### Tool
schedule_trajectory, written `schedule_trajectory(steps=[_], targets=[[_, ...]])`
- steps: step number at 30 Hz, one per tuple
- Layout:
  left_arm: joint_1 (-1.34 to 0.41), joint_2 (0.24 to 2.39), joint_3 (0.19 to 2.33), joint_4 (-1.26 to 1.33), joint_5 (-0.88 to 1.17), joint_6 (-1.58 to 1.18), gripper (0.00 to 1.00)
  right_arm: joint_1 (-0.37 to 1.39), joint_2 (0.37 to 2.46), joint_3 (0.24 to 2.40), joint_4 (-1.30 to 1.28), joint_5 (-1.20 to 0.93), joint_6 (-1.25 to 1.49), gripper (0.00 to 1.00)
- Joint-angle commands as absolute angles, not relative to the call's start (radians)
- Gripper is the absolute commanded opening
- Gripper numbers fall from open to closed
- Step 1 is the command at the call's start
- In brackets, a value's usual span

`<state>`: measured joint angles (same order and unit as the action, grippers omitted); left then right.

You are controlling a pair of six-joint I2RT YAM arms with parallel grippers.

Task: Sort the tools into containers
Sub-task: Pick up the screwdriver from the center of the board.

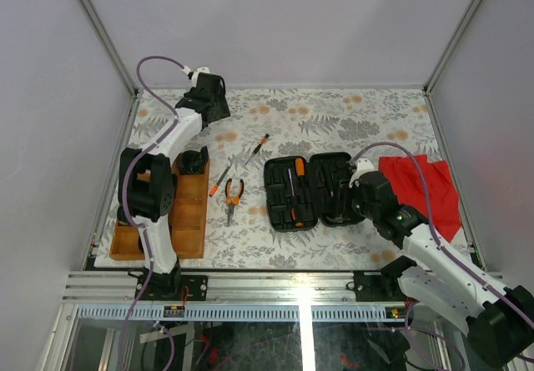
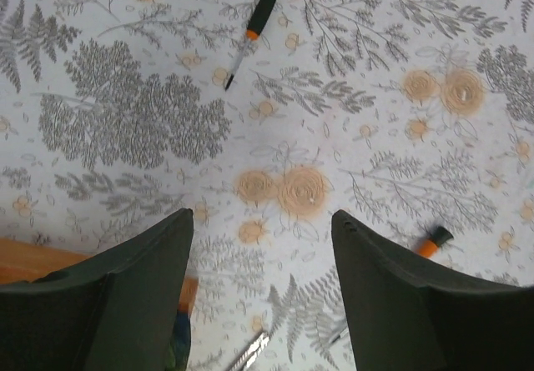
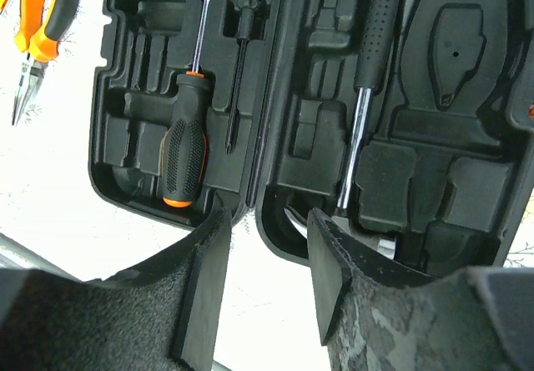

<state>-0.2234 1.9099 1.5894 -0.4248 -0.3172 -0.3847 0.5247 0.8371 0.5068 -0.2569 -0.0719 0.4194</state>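
Between tray (image 1: 190, 214) and open case (image 1: 321, 213) we see 3 loose tools (image 1: 219, 182); left gripper (image 2: 263, 221) and right gripper (image 3: 267, 217) both gape empty. Next, we judge: a descent onto the pliers (image 1: 234, 193).

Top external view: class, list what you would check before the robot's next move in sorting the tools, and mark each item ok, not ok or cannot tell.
1. Tool case lies open: ok.
2. Left gripper open and empty: ok.
3. Right gripper open, empty, over the case: ok.
4. All tools put away: not ok; pliers, far screwdriver and screwdriver beside the pliers lie on the table.
5. Wooden tray compartments free: cannot tell; the left arm covers part.
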Motion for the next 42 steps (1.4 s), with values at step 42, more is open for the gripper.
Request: schedule_trajectory(steps=[42], targets=[[-0.058, 2.615, 2.333, -0.52, -0.072, -0.114, 0.77, 0.531, 1.015, 0.514, -0.061, -0.056, 0.363, 0.5]])
